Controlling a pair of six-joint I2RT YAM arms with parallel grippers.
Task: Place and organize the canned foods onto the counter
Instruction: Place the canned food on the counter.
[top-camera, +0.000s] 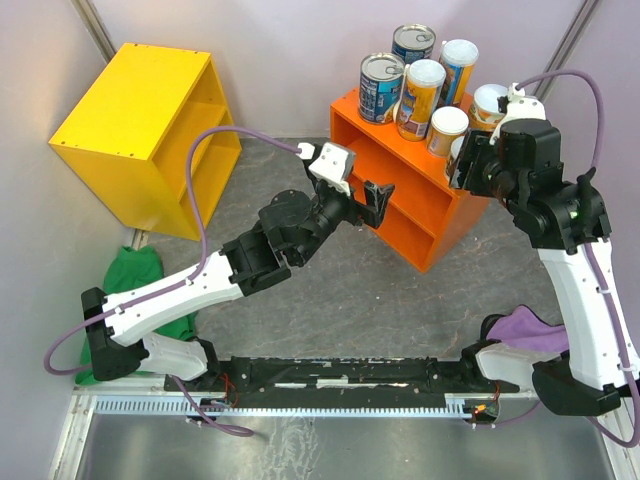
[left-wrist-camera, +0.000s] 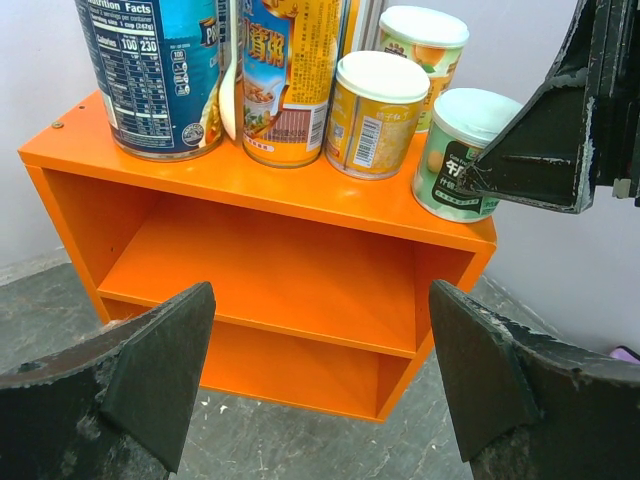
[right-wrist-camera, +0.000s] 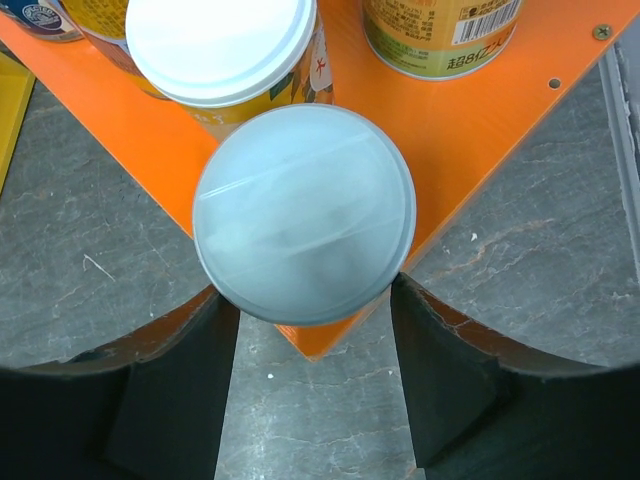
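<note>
Several canned foods stand on the flat top of the orange counter (top-camera: 420, 215): two blue tins (top-camera: 381, 87), two taller white-lidded cans (top-camera: 420, 98) and short pale-lidded ones (top-camera: 447, 130). My right gripper (top-camera: 468, 160) reaches down at the counter's right corner. It is part open around a short green-labelled can (right-wrist-camera: 305, 215) that stands there. The can's lid covers the fingertips (right-wrist-camera: 215, 325). In the left wrist view one right finger (left-wrist-camera: 545, 150) presses that can (left-wrist-camera: 455, 150). My left gripper (left-wrist-camera: 320, 300) hangs open and holds nothing in front of the counter's inner shelf (left-wrist-camera: 260, 300).
A yellow cabinet (top-camera: 140, 130) lies at the back left. A green cloth (top-camera: 135, 275) sits by the left arm and a purple cloth (top-camera: 530, 330) by the right arm's base. A black rail (top-camera: 340, 375) runs along the near edge.
</note>
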